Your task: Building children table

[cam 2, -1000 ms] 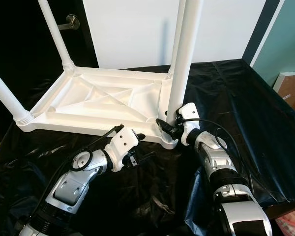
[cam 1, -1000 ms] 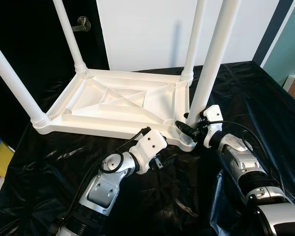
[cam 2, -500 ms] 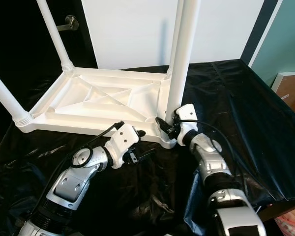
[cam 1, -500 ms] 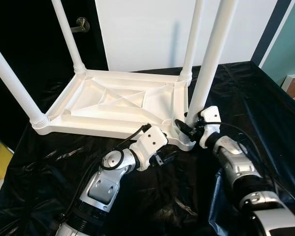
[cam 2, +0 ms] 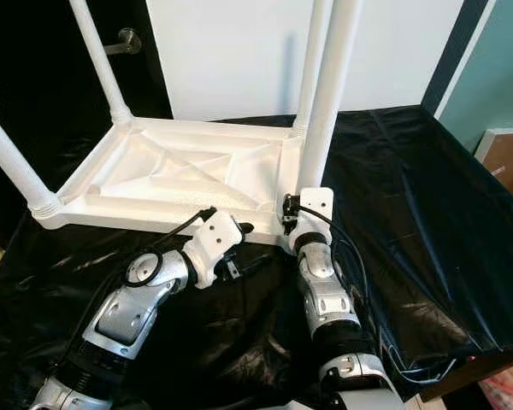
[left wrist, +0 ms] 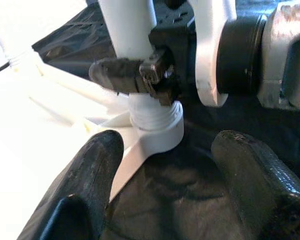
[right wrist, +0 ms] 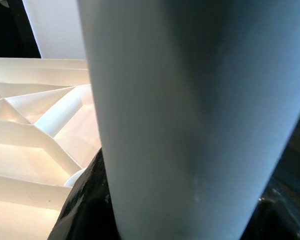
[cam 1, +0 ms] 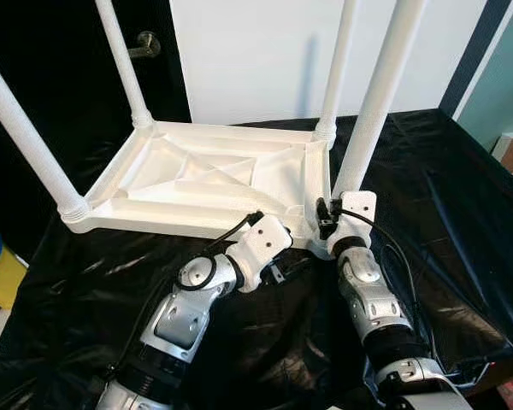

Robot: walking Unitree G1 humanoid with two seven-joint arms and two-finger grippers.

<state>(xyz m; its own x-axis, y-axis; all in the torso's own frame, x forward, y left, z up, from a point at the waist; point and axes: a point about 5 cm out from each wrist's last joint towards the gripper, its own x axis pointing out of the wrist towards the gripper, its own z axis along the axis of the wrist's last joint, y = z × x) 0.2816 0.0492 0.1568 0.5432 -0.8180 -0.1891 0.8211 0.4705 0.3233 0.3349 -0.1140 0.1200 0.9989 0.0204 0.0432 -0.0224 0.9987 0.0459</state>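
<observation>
Four legs stand up from the inverted tabletop (cam 1: 205,184) on the black sheet (cam 1: 462,205). My right gripper (cam 1: 323,218) clamps the near leg (cam 1: 372,111) at its base; my left gripper (cam 1: 284,272) hovers spread, empty, beside that corner.

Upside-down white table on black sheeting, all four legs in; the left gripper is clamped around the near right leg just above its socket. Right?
Not quite: the right gripper clamps the near right leg just above its socket, as the left wrist view shows. The left gripper hovers open near that corner of the white table, above the black sheeting.
</observation>
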